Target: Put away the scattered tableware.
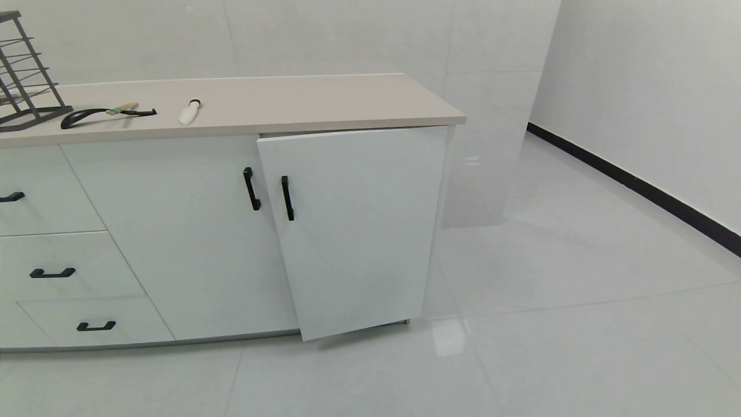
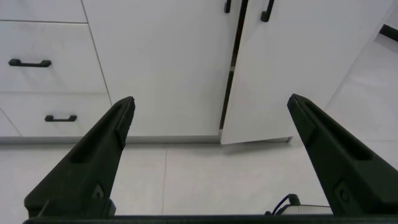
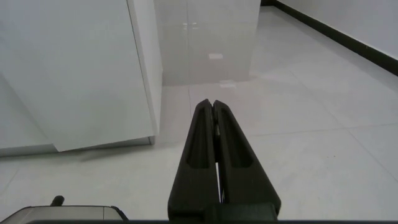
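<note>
On the beige countertop (image 1: 301, 101) at the left lie a black ladle (image 1: 87, 114) with a pale wooden-handled utensil (image 1: 126, 108) across it, and a white-handled tool (image 1: 190, 112) a little to their right. My left gripper (image 2: 211, 106) is held high above the floor, open and holding nothing, facing the cabinet doors. My right gripper (image 3: 213, 107) is shut with nothing in it, high over the floor tiles near the cabinet's right end.
The right cabinet door (image 1: 353, 226) stands ajar, swung out toward me; the left door (image 1: 173, 231) is closed. Drawers (image 1: 52, 272) with black handles are at far left. A black wire rack (image 1: 26, 75) stands on the counter's left end. Open tiled floor (image 1: 579, 318) lies to the right.
</note>
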Motion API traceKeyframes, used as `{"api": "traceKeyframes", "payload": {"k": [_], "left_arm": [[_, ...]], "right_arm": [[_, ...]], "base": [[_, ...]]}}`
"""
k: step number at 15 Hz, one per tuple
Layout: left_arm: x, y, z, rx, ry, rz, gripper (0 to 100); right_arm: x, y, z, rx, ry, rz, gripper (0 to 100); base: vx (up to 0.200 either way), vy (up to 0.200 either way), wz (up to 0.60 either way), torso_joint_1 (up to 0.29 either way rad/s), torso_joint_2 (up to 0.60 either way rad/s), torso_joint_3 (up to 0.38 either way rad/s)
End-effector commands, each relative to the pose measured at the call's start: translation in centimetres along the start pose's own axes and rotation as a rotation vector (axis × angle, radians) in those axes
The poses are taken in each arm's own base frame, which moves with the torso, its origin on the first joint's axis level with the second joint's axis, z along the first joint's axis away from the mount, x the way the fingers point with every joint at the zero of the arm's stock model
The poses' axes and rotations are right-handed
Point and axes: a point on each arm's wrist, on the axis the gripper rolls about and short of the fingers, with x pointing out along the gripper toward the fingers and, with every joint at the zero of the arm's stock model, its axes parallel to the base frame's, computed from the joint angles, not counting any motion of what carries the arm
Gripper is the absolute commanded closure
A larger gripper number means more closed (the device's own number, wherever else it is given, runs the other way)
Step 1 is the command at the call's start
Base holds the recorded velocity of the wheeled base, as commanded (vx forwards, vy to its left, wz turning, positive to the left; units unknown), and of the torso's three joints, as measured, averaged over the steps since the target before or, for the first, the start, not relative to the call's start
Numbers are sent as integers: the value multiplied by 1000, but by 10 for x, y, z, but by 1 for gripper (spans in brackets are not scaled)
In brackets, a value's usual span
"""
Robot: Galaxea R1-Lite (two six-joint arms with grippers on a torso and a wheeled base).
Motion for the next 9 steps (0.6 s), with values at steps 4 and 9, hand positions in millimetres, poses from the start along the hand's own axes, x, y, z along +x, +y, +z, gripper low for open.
{"api": "traceKeyframes", "payload": {"k": [4,9], "left_arm": [[0,0,0,1,0,1,0],[0,0,0,1,1,-1,0]], "right_arm": [[1,0,0,-2,7,-2,100],[1,0,0,-2,7,-2,100]], "base": [[200,200,0,2,5,4],[200,200,0,1,4,2]]}}
